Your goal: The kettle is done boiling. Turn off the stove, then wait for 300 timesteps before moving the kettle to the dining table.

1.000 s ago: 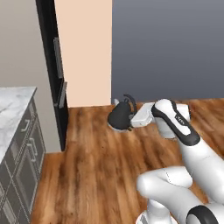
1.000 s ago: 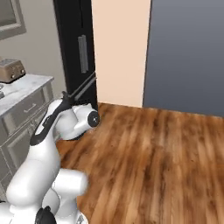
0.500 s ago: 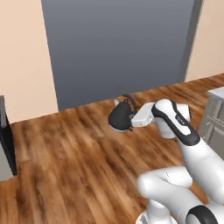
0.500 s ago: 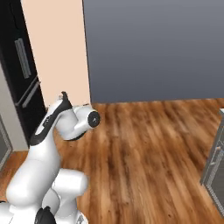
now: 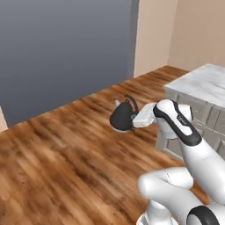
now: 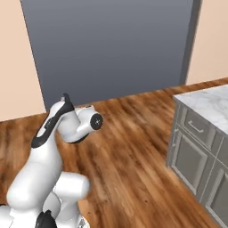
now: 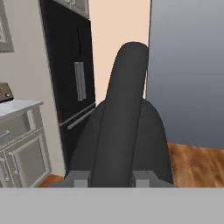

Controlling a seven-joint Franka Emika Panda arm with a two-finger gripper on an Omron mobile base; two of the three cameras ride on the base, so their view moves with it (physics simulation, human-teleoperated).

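The fingers [image 7: 111, 177] are pinched tight on the handle of the kettle [image 5: 121, 117]; it hangs in the air above the wooden floor [image 5: 66, 145]; the dining table [image 5: 206, 85] is near, but the kettle is not on it yet.

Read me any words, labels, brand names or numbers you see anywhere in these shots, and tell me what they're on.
None can be read. The arm's forearm carries a small pale mark, too small and blurred to make out. The kettle, the dining table and the black wall oven show no lettering.
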